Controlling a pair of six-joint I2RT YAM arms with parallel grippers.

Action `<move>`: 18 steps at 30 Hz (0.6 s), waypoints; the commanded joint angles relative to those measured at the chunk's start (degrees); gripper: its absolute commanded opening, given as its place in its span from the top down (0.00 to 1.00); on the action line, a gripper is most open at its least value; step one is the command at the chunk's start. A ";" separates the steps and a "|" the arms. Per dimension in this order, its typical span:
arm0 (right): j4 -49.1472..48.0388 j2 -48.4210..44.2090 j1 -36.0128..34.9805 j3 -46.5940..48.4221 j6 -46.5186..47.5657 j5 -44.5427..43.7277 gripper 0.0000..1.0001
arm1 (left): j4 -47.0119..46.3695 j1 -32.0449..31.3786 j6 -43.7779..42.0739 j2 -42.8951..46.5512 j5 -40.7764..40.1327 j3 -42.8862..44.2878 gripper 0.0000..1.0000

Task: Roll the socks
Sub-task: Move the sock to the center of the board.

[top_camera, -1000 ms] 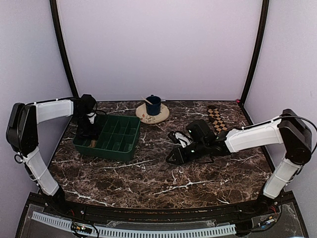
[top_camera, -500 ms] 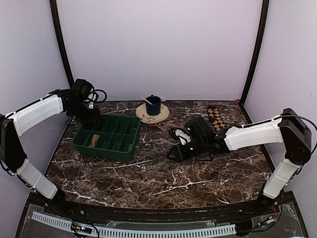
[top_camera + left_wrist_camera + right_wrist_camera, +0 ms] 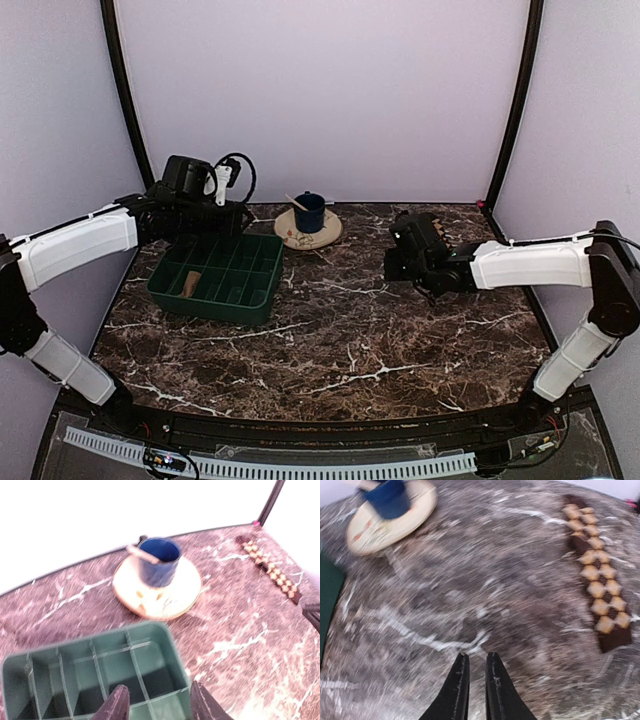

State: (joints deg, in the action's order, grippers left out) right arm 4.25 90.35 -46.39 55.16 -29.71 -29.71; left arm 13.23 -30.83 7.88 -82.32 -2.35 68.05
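Note:
The tan-brown sock (image 3: 190,283) sits as a small roll in a left compartment of the green tray (image 3: 262,296). The checkered sock (image 3: 595,580) lies flat and long at the back right of the table; it also shows in the left wrist view (image 3: 270,567), and my right arm hides it in the top view. My left gripper (image 3: 159,702) is open and empty, hovering over the tray's right end (image 3: 172,645); it also shows in the top view (image 3: 238,218). My right gripper (image 3: 477,656) is shut and empty above bare table, left of the checkered sock.
A blue cup (image 3: 309,212) with a stick in it stands on a cream saucer (image 3: 290,236) at the back centre, just beyond the tray. The green tray has several compartments. Purple walls and black corner posts close in the table.
My left gripper rose from the tray's left compartment, leaving the tan roll there, and swung right over the tray's back. My right gripper moved from the table's middle back and right toward the checkered sock.

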 commanded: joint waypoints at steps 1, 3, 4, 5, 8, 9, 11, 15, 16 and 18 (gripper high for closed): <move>1.78 -0.80 3.92 2.58 -3.18 -13.01 0.89 | -7.91 -1.97 -1.48 -3.42 2.35 1.24 0.56; 1.81 -0.56 6.78 2.63 -3.20 -11.82 0.89 | -8.68 -3.12 -2.26 -7.02 2.64 3.70 0.56; 2.07 -0.39 8.28 2.80 -3.61 -11.12 0.89 | -8.70 -3.77 -2.80 -8.64 2.67 5.04 0.56; 2.45 -0.02 9.71 2.99 -4.45 -10.59 0.88 | -8.20 -4.03 -3.25 -10.50 2.63 6.47 0.56; 4.63 1.81 13.18 4.41 -6.02 -10.24 0.84 | -7.44 -7.47 -5.19 -15.19 2.20 9.76 0.56; 5.54 2.89 14.07 4.96 -6.58 -10.56 0.82 | -7.39 -8.09 -5.75 -16.56 2.14 10.73 0.56; 8.81 4.79 16.08 6.80 -8.81 -10.77 0.79 | -6.86 -9.22 -6.62 -18.80 2.35 12.49 0.56; 14.44 8.30 19.47 8.99 -12.76 -10.57 0.76 | -7.58 -10.91 -8.06 -21.43 2.51 14.38 0.56; 15.09 9.00 20.20 9.17 -13.46 -10.34 0.76 | -7.72 -11.18 -8.25 -21.81 2.40 14.66 0.56; 15.78 10.25 21.91 9.43 -14.59 -9.93 0.75 | -8.14 -11.51 -8.01 -22.55 2.43 14.88 0.56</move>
State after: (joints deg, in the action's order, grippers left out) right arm 15.11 98.28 -27.27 63.11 -39.90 -39.05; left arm 6.79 -41.82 1.39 -104.90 -0.40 80.36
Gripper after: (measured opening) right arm 0.245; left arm 0.440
